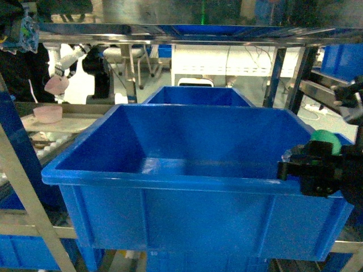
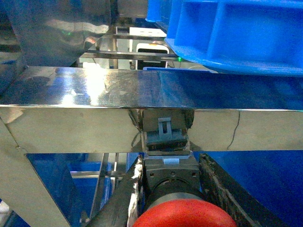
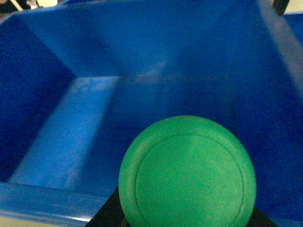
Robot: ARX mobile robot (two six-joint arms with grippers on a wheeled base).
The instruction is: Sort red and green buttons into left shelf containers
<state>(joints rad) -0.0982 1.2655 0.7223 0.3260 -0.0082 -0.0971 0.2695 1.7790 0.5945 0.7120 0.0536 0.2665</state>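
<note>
Currently the green round-capped push button (image 3: 187, 172) is held clamped in the right gripper (image 1: 317, 170) over the near right rim of the large blue plastic bin (image 1: 170, 175), apparently for dropping in, while the red-capped button (image 2: 182, 215) is pinched in the left gripper (image 2: 170, 189) under the steel shelf rail (image 2: 94, 94), likely waiting.

The right gripper (image 1: 317, 170) is seen at the right rim of the big bin (image 1: 170, 175), with a button (image 3: 187, 172) held above the bin's inside. A second bin (image 1: 195, 95) is set behind the big one, further from that gripper. In front of the left gripper (image 2: 175, 189), which holds another button (image 2: 182, 215), a metal shelf bar (image 2: 94, 109) is laid across.
</note>
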